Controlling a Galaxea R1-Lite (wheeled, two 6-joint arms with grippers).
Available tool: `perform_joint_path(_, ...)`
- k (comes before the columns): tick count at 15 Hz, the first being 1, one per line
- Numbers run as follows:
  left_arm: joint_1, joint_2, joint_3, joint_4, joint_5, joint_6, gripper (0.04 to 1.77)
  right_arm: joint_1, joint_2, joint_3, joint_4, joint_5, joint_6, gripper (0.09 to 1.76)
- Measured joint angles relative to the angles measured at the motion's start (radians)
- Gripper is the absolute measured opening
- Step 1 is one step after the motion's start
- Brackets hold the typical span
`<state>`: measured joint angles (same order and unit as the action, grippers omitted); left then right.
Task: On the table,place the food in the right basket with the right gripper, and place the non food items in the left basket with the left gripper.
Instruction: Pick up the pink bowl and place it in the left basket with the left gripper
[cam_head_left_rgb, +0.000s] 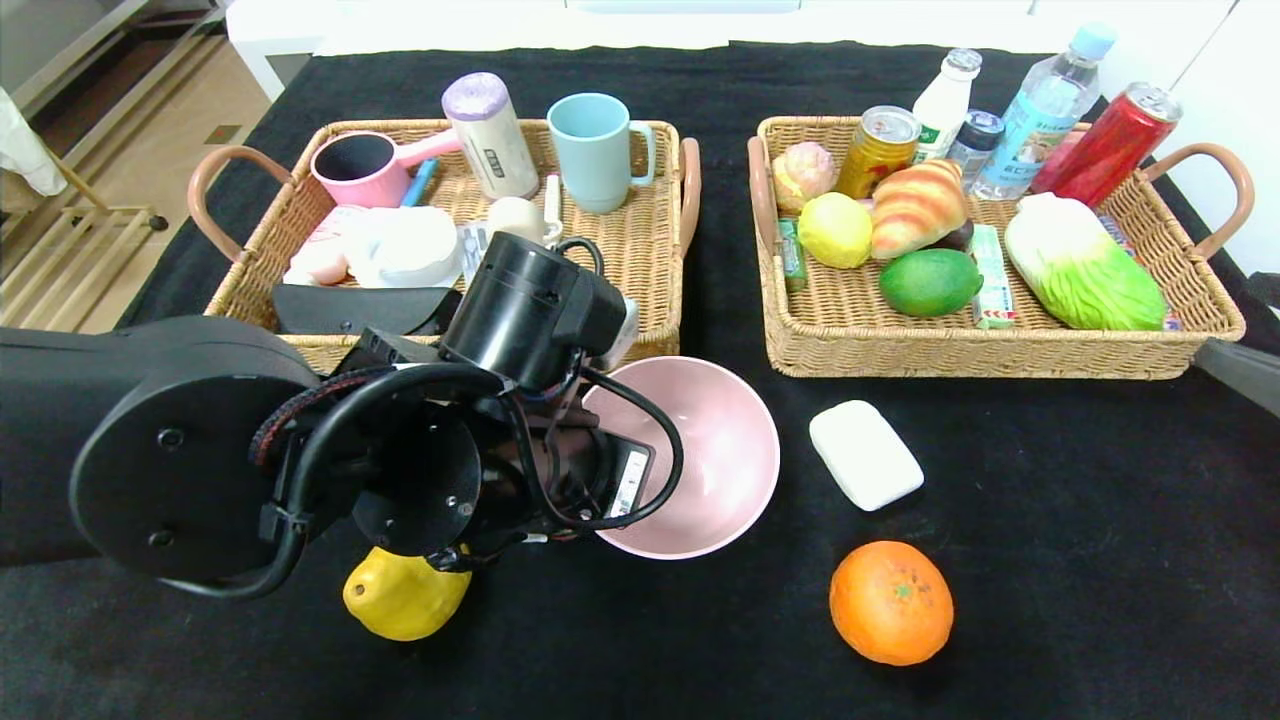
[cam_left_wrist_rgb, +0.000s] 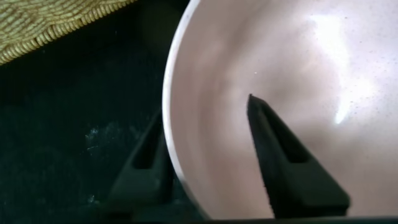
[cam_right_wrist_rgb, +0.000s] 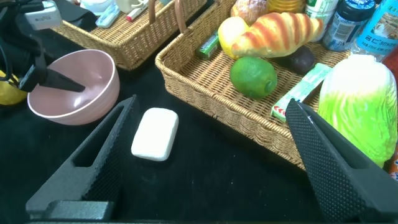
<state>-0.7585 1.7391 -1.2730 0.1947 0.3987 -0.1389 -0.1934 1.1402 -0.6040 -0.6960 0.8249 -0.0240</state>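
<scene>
Bowl-grasping is the step we judge in hand: from the head, the left gripper (cam_head_left_rgb: 600, 480) sits at the pink bowl (cam_head_left_rgb: 700, 455), near the left basket (cam_head_left_rgb: 640, 240). Its wrist view shows fingers (cam_left_wrist_rgb: 286, 162) straddling the rim, narrowing, not yet clamped. The right gripper (cam_right_wrist_rgb: 205, 168) hovers wide beside the right basket. Next we would pinch, then lift.

On the surface (cam_head_left_rgb: 1050, 520) two baskets sit at the back: left basket (cam_head_left_rgb: 640, 240), right basket (cam_head_left_rgb: 1000, 350). The bowl (cam_head_left_rgb: 720, 450) lies just before the left basket, the bar (cam_head_left_rgb: 865, 454) to its right, the orange (cam_head_left_rgb: 890, 602) nearer than the bar. The pear (cam_head_left_rgb: 400, 595) lies left of the orange, under the left arm. The croissant (cam_head_left_rgb: 915, 205) and green fruit (cam_head_left_rgb: 930, 282) lie in the right basket.
</scene>
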Motion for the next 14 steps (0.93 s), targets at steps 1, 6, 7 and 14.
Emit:
perform_joint_path(1,0.0,0.0,0.001,0.0,0.0,0.0,0.71,0.001,0.0,0.0,0.0,0.0,0.0,1.71)
perform_joint_path(6,0.0,0.003,0.004,-0.005,0.001,-0.001,0.21,0.011,0.001,0.005,0.002,0.0,-0.016,1.71)
perform_joint_path(7,0.0,0.004,0.006,-0.003,0.0,-0.001,0.21,0.013,0.001,0.005,0.001,0.0,-0.016,1.71)
perform_joint_path(14,-0.001,0.009,0.009,-0.002,0.001,-0.001,0.21,0.014,0.001,0.007,0.001,0.0,-0.018,1.71)
